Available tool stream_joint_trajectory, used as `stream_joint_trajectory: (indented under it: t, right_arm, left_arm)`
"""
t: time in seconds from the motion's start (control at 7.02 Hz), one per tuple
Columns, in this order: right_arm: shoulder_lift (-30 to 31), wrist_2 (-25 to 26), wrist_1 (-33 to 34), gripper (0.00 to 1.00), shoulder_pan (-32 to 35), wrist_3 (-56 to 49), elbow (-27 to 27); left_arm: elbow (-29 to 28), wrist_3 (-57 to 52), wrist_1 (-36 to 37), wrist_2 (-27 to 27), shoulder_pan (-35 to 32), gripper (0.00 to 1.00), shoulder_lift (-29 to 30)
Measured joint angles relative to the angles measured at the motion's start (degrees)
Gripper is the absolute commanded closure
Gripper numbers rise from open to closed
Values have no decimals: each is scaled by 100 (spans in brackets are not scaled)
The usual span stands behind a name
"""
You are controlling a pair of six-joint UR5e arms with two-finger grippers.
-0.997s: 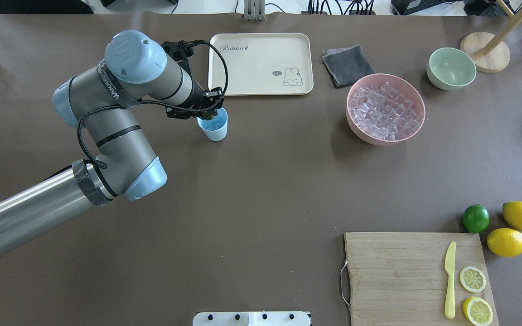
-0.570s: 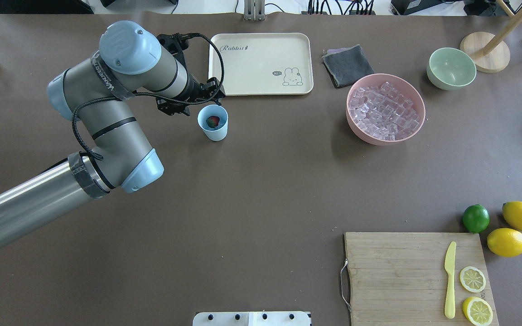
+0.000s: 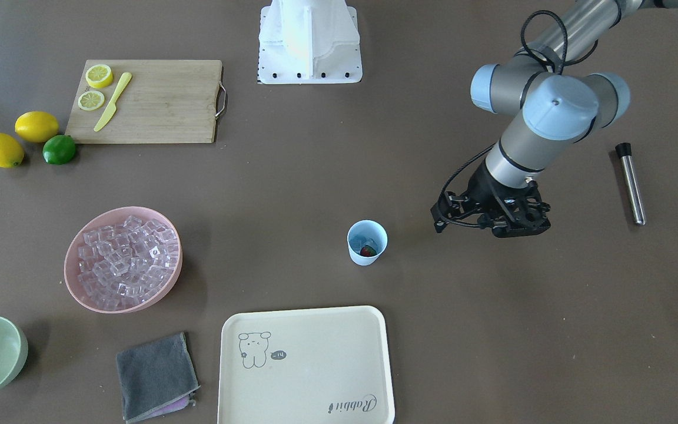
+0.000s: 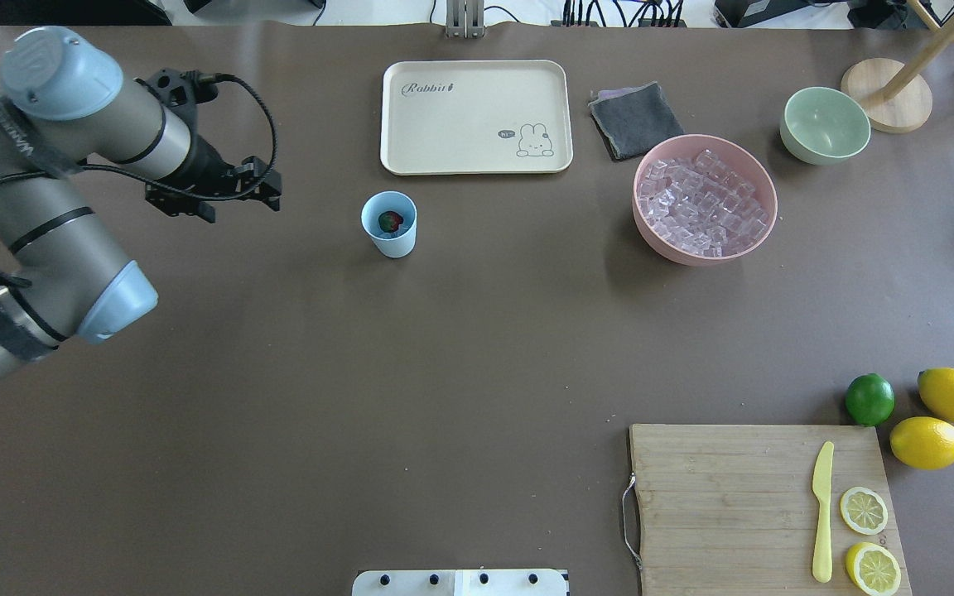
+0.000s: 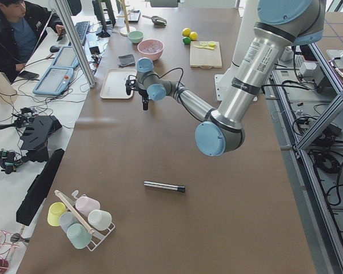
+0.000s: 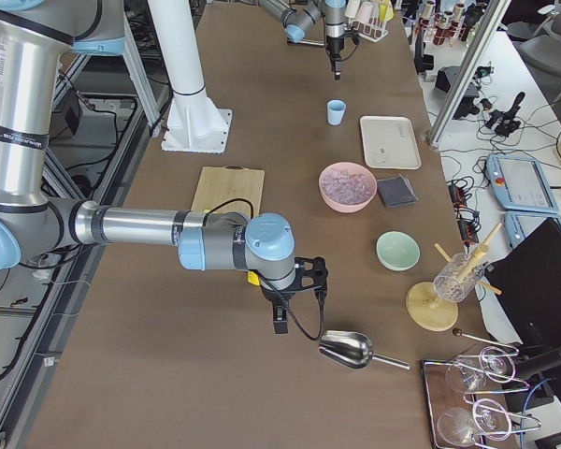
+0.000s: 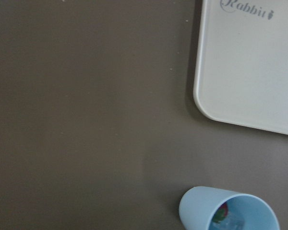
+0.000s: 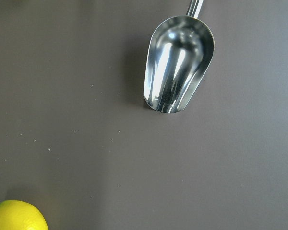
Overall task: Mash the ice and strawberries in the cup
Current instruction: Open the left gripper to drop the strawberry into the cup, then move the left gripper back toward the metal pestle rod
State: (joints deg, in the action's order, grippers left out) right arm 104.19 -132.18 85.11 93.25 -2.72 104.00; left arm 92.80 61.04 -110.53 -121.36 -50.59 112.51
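Left gripper point(image 4: 216, 194) is hanging over bare table, well apart from the small light blue tapered plastic cup point(image 4: 389, 225). Its jaws are pointing downward and spread wide open. No object is showing beneath it. Right gripper point(image 6: 280, 323) is hovering near a shiny steel scoop point(image 8: 177, 64) at the table's far right end. Only the side view shows it, its jaws likewise spread wide open.

Progress: the cup is standing upright, and the small red strawberry point(image 4: 391, 221) is lying inside it, apparently whole. Something pale and glassy is sitting beside the strawberry, possibly one cube, but it is too small to confirm. The bulk of the clear ice cubes point(image 4: 705, 203) is resting in the round pink bowl point(image 4: 676, 252). Mashing is judged not yet begun. A slim metal rod with a black tip point(image 3: 630, 182), the likely masher, is lying on the table beyond the left arm.

Clearances: the cream rectangular tray point(image 4: 460, 116) is sitting near the cup but apart from it. Open brown table is surrounding the cup on the other sides.
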Motion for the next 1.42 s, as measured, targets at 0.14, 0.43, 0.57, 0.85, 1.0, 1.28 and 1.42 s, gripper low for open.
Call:
stream_joint_trajectory:
  t: [0.14,0.43,0.57,0.85,1.0,1.28,1.42]
  right_arm:
    - [11,-33,-2,0,0,0,12]
    - [29,-101,-3,0,0,-8,34]
    - [45,-110,-3,0,0,-41,48]
    - [85,-113,-3,0,0,-286,63]
    - [81,-109,-3,0,0,-356,57]
    - [88,-112,2,0,3,-398,52]
    - [101,-114,4,0,9,-402,56]
  left_arm:
    - [118,-802,-200,-18,-281,3,-707]
    - [124,-2339,-813,9,-862,3,-1985]
    - [-6,-2764,-1052,39,-1079,3,-2372]
    - [-803,-3021,-2021,57,-1289,3,-2705]
    - [-1211,-3016,-2514,59,-1311,7,-2729]
    - [-1435,-2983,-2844,-6,-1320,29,-2716]
    - [-1443,-2977,-2876,-46,-1321,30,-2704]
